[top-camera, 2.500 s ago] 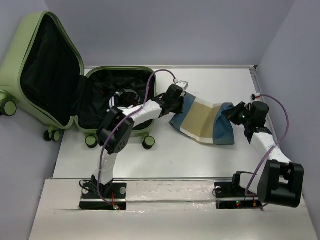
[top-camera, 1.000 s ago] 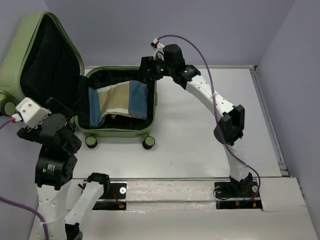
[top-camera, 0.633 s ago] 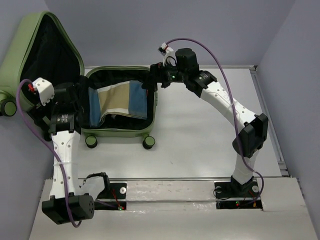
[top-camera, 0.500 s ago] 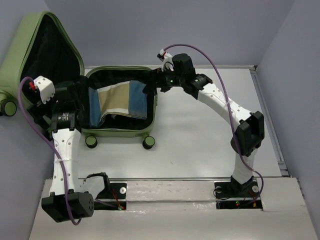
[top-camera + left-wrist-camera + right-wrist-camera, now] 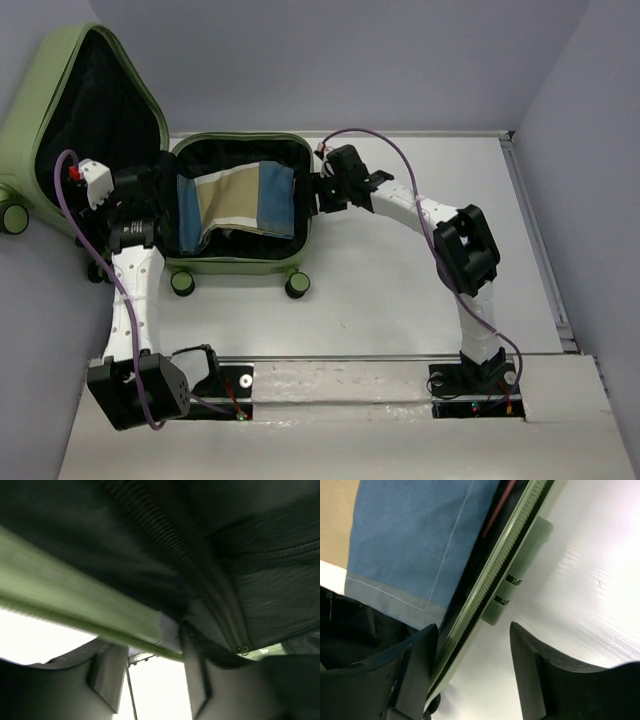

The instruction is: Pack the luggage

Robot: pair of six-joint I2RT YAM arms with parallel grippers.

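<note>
Green luggage (image 5: 235, 265) lies open at the desk's (image 5: 400, 300) left, lid up. Left fingers (image 5: 107, 680) stand apart at a green edge near its hinge. A cloth (image 5: 235, 205) lies inside. Right fingers (image 5: 415, 670) straddle the right rim, apart.

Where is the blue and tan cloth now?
In the top view, the cloth lies inside the open luggage on the left side of the table, with the right gripper at the rim just right of it.
</note>
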